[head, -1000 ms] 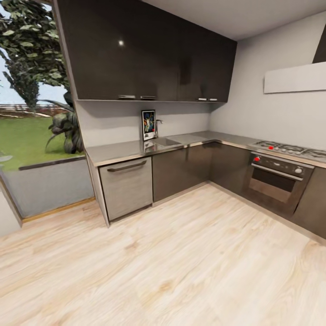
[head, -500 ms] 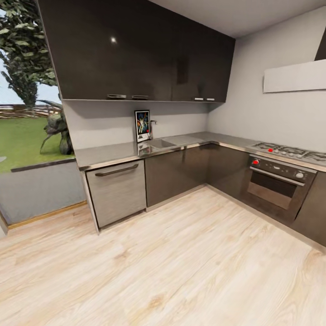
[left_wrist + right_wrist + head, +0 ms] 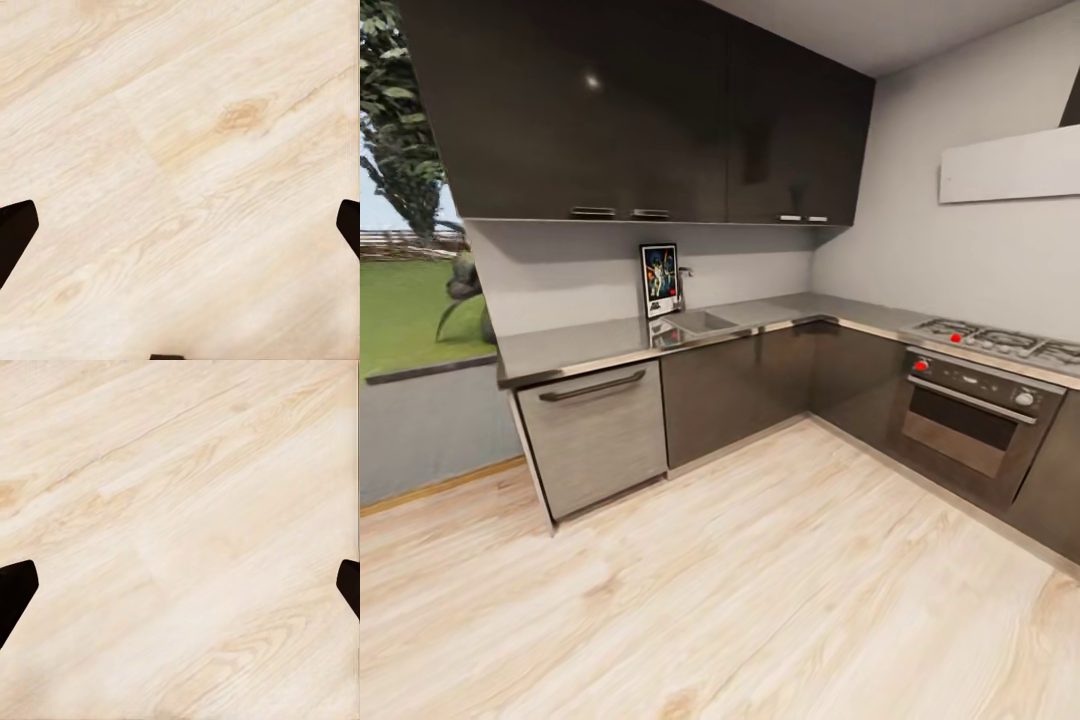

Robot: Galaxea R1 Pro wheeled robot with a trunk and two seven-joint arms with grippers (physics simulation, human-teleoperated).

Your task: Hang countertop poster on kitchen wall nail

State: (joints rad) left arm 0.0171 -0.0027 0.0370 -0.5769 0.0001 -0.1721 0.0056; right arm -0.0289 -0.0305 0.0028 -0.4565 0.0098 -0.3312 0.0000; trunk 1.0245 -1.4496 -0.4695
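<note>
No text, label, brand, number or sign can be read. The poster (image 3: 659,280) standing upright on the kitchen countertop (image 3: 580,345) against the wall is too small and blurred: its dark blue art and a pale strip along its lower edge show, but no letters can be made out. The oven (image 3: 970,420) has red and pale knobs along its top panel, with no legible markings. The dark upper cabinets (image 3: 640,110) and the grey dishwasher front (image 3: 595,440) carry no lettering that can be seen.
</note>
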